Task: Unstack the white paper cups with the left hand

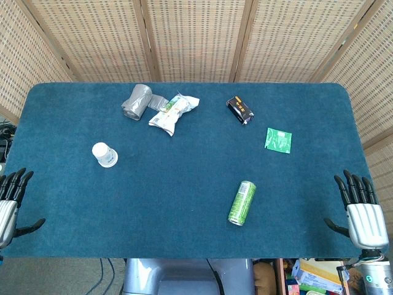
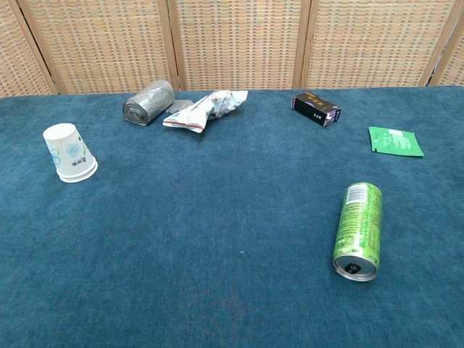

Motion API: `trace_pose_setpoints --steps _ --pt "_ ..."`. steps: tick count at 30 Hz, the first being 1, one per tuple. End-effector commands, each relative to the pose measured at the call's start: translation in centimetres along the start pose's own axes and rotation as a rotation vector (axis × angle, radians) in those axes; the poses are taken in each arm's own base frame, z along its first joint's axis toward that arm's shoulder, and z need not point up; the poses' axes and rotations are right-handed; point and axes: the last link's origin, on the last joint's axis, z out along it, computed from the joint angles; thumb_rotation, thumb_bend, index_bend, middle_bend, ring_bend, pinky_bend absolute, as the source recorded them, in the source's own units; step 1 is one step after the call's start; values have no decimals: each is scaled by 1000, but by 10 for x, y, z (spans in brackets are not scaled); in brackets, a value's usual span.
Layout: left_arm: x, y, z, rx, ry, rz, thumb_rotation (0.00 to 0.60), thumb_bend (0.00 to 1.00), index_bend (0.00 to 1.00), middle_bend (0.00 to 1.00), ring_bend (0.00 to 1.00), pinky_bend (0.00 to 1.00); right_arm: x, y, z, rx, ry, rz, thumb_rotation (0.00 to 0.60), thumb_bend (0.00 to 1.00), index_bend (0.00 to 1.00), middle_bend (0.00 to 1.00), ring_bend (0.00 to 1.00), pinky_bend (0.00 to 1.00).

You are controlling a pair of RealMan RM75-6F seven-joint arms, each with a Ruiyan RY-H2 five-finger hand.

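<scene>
Though well apart from the white paper cups (image 1: 105,154), left hand (image 1: 11,200) fingers (image 1: 18,184) spread, empty.

White cup (image 2: 69,153) with faint blue print, green can (image 2: 358,230), grey roll (image 2: 148,102), black box (image 2: 316,108), green sachet (image 2: 394,141), all on deep blue surface (image 2: 217,254)

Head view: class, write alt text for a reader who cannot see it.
A white paper cup stands upside down on a blue table, with the left hand and right hand open at the near corners. A green can lies on its side nearer the right hand.
</scene>
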Motion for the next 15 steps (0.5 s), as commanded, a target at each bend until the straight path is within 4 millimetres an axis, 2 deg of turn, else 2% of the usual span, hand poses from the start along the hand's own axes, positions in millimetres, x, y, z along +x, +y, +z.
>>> trace_pose_setpoints --steps 1,10,15 --pt "0 0 0 1 -2 1 600 29 0 0 0 0 0 0 0 0 -1 1 600 0 0 0 0 0" --pt "0 -1 5 -8 -15 -8 600 35 0 0 0 0 1 1 0 -2 -4 0 600 0 0 0 0 0" --pt "13 14 37 -95 7 -59 600 43 0 0 0 0 0 3 2 -10 -14 3 600 0 0 0 0 0"
